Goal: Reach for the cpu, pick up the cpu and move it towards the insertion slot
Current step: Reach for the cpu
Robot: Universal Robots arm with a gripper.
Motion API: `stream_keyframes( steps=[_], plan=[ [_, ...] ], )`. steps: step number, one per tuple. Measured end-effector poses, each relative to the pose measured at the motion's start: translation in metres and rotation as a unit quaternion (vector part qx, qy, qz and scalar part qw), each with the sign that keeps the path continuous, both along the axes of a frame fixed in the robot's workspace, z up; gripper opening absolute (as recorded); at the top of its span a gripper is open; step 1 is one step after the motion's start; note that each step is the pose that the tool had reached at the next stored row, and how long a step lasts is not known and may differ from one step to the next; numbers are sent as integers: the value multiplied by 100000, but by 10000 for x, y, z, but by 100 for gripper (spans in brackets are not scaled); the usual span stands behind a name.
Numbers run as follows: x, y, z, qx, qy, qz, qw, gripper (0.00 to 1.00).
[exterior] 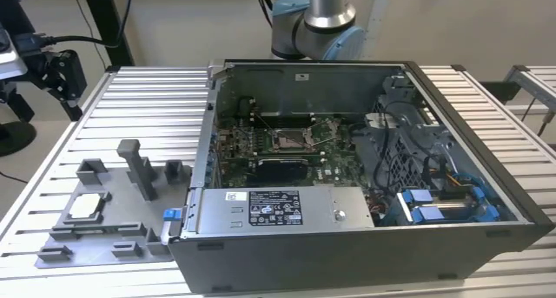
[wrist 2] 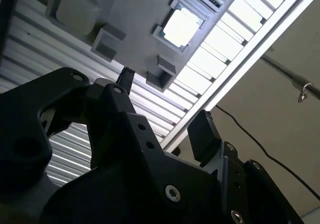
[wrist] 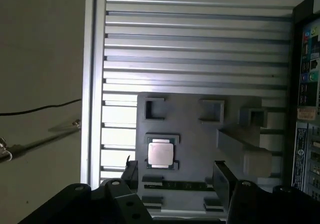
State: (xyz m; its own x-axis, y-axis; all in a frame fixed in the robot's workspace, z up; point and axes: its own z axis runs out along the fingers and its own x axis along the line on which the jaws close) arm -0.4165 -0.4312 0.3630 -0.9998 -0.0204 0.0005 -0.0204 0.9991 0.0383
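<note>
The cpu is a small silvery-white square lying flat in a recess of the grey fixture plate, at the exterior view's left. Both wrist views look down on the cpu. My gripper hangs well above the fixture, open, its two black fingers spread with nothing between them. In the exterior view the black gripper assembly sits high at the far left. The insertion slot is a silver-framed socket on the green board inside the open computer case.
The open case fills the table's middle and right, holding a labelled power supply and blue connectors. A tall grey post and blocks rise from the fixture. The slatted table's edge lies close beside the fixture; a cable runs on the floor.
</note>
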Motion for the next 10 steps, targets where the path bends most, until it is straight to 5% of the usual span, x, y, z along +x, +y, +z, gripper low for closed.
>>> stream_keyframes(
  steps=[10],
  plan=[
    [-2,0,-169,-9,-2,-168,100000,100]
  ],
)
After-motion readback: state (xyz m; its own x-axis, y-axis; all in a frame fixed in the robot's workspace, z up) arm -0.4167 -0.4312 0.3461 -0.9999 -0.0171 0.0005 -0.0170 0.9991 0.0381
